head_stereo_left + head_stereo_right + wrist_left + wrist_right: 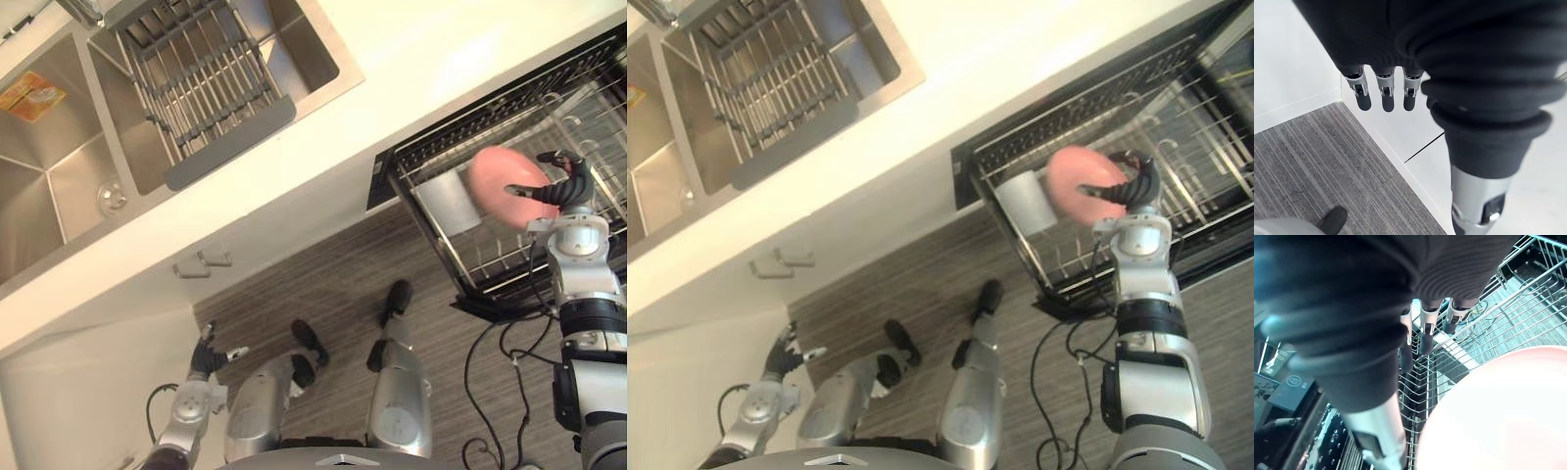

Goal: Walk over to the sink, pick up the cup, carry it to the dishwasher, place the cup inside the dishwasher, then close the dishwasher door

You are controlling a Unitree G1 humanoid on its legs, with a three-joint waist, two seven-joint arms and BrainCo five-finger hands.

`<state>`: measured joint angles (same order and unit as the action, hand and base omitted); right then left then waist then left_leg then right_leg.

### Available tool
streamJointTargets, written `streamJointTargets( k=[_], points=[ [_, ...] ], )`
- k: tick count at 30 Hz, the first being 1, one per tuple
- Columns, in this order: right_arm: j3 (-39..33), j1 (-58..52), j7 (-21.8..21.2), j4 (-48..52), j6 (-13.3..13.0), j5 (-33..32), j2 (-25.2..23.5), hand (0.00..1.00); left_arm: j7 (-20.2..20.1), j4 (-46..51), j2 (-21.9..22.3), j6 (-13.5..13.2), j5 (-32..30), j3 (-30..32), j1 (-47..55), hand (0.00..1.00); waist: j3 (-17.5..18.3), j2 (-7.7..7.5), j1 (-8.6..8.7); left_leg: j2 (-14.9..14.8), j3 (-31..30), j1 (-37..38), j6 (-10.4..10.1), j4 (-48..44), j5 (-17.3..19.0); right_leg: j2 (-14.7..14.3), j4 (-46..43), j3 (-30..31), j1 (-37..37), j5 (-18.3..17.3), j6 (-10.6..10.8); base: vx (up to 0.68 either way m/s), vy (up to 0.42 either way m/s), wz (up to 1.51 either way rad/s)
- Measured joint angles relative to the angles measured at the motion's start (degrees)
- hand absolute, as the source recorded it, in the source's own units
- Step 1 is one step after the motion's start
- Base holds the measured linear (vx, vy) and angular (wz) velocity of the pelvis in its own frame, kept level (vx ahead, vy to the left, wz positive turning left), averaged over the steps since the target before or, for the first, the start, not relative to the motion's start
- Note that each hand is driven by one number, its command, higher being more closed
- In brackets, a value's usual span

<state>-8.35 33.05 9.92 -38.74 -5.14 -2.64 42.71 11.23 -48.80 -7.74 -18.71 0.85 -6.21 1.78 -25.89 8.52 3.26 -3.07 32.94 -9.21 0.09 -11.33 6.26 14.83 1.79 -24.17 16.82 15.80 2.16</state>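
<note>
One-handed: carrying the pink plate (502,184) above the pulled-out dishwasher rack (482,266), at 3 o'clock in the head views.

Opening the right hand (566,186) on the plate, dark fingertips (524,191) curling over its near edge, thumb on the far side. Placing the plate at 9 o'clock from that palm, just beside the silver insert (448,201), clear of the wires below. Showing a round face to the head camera, so judging the long axis as pointing roughly upward, not along the rack. Judging a lowering and release as the step in hand. Hanging the left hand (208,358) at 7 o'clock, well apart, fingers (1387,100) loose, straight, holding nothing. Counting: one plate, one rack, one insert, one sink (59,186) at 10 o'clock, one drainer basket (230,137).
</note>
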Motion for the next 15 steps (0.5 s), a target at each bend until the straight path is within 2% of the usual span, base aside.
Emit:
streamJointTargets(
  k=[4,11,13,15],
  points=[
    [-3.37,-2.49,-1.14,4.76,-0.98,-2.19,-1.27,0.00,0.01,-0.23,0.04,0.08,-1.13,1.12,0.58,0.00,0.98,-1.89,0.25,-0.33,0.11,1.42,-0.30,0.46,0.07,-0.36,-0.03,-0.17,-1.20,-0.73,-0.23,0.04,-0.009,-0.05],
    [-8.72,-3.75,-2.33,9.34,-1.19,-10.54,-1.88,0.00,0.10,-0.18,0.06,0.86,-1.33,2.41,1.19,0.00,2.38,-2.84,0.40,-0.89,0.12,3.53,-0.90,0.80,0.33,-1.19,-0.19,-0.08,-3.03,-0.72,-0.07,0.05,-0.004,-0.03],
    [-10.67,-4.59,-2.21,11.37,-1.23,-11.79,-2.72,0.00,0.10,-0.17,0.11,1.40,-1.87,3.20,1.22,0.00,2.71,-3.39,0.45,-0.94,0.28,3.89,-0.95,1.02,0.32,-1.32,-0.19,0.00,-3.20,-0.76,-0.07,0.03,0.000,-0.03],
    [-13.59,-5.98,0.24,12.62,-0.66,-13.31,-3.70,0.00,0.16,-0.15,0.51,2.03,-2.27,4.05,1.25,0.00,3.03,-4.04,0.69,-0.96,0.33,4.94,-1.07,1.22,0.42,-1.37,-0.18,0.06,-4.22,-0.88,0.06,0.00,0.000,0.00]
  ],
)
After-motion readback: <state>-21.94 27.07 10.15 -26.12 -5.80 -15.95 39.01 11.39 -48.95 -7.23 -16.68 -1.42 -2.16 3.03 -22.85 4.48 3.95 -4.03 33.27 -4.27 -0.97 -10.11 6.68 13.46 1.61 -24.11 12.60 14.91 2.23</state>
